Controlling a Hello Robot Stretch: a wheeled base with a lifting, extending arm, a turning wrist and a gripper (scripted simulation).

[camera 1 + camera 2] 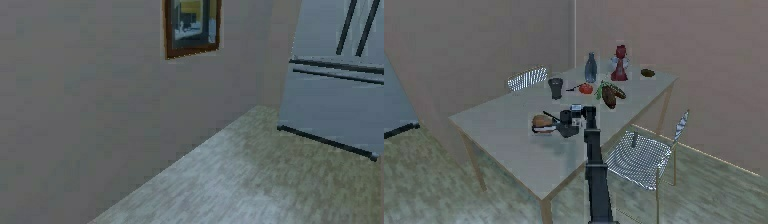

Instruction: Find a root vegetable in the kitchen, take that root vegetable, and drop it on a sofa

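A pale wooden table (514,150) stands in the arm side view. My arm reaches out over it from the bottom edge. The gripper (560,125) is above the tabletop near its middle. Just left of it lies a small brown rounded lump (541,122) on something pale. It rests on the table at the gripper's far end, so I cannot tell whether the gripper holds anything. Farther out lie a small red round thing (586,88) and a dark brown and green pile (612,95).
Also on the table are a dark cup (556,87), a blue bottle (591,68), a red figure (620,62) and a small bowl (648,72). A white wire chair (642,155) stands at its right, another (527,78) behind. The forward view has a fridge (335,75) and a framed picture (192,27).
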